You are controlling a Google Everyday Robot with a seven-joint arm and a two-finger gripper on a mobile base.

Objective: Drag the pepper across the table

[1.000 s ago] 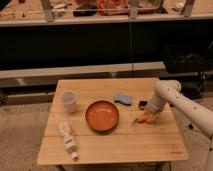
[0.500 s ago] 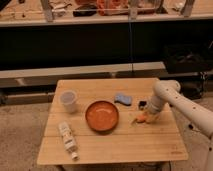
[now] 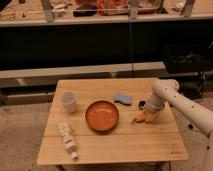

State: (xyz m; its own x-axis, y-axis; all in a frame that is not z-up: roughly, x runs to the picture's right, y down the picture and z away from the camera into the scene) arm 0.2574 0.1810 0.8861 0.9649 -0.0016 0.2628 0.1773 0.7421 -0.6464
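Table (image 3: 125,145): rectangular top of wide pale wooden planks, grain faint. On it, a large round orange bowl (image 3: 102,115) with a glossy, shallow inside, near the middle. Left of the bowl, a translucent plastic cup (image 3: 68,101), upright. Front left, a clear bottle (image 3: 67,140) lying on its side, white cap toward the front edge; a label wraps it but no writing can be read. Behind the bowl to the right, a small blue sponge (image 3: 122,99), soft-edged.

Pepper (image 3: 141,119): small, orange, tapered, thin greenish stem pointing left toward the bowl; lies on the table right of the bowl, near the right edge. The gripper (image 3: 148,115) sits directly over its right end, touching or just above it; whether its fingers are spread or clamped I cannot tell, as the white arm (image 3: 172,100) covers them. The arm is smooth, rounded, and cut off at the right border.

Shelf (image 3: 100,17) behind holds blurred clutter, not identifiable.
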